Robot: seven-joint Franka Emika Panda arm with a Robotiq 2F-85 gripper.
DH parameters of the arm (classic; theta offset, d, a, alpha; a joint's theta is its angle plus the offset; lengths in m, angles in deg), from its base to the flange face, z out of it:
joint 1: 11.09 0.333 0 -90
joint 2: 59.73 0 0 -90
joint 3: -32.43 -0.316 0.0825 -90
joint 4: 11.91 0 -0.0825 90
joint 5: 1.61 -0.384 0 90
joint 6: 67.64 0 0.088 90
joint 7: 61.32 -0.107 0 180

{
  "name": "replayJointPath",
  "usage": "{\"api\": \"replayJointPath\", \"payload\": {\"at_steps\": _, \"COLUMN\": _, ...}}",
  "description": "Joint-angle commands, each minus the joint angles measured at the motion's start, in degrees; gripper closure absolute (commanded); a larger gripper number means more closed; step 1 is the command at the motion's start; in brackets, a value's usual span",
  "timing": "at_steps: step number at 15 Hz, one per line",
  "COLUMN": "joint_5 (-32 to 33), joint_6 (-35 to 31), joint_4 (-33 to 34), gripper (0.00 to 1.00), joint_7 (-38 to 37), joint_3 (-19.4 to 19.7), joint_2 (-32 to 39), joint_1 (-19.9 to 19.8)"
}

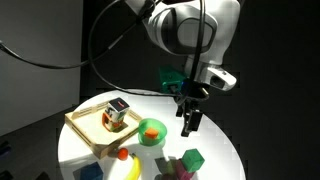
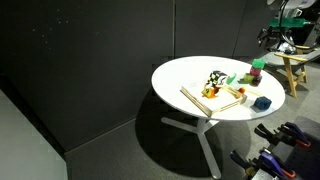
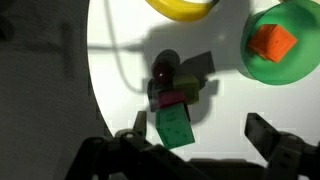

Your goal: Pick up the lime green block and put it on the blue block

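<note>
The lime green block [image 3: 172, 128] lies on the white table against a magenta block [image 3: 170, 100]. It also shows in both exterior views [image 1: 192, 158] [image 2: 257, 63]. My gripper [image 3: 198, 135] is open and empty. It hangs above the green block [image 1: 188, 122], which sits between the fingers, close to the left finger in the wrist view. The blue block [image 2: 262, 102] lies apart near the table's edge and is out of the wrist view.
A green bowl [image 3: 290, 65] holding an orange piece [image 3: 272, 42] stands beside the blocks. A yellow banana [image 3: 180, 8] lies close by. A wooden tray [image 1: 85, 125] with a multi-coloured cube [image 1: 118, 108] is farther off on the round white table [image 1: 215, 140].
</note>
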Motion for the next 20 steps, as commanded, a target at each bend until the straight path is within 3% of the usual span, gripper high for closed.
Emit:
{"api": "replayJointPath", "payload": {"at_steps": 1, "joint_5": -1.62, "joint_6": 2.02, "joint_4": 4.78, "gripper": 0.00, "joint_7": 3.92, "joint_3": -1.10, "joint_2": 2.91, "joint_1": -2.18}}
{"api": "replayJointPath", "payload": {"at_steps": 20, "joint_5": -0.72, "joint_6": 1.46, "joint_4": 14.04, "gripper": 0.00, "joint_7": 5.10, "joint_3": -2.28, "joint_2": 13.58, "joint_1": -4.55}}
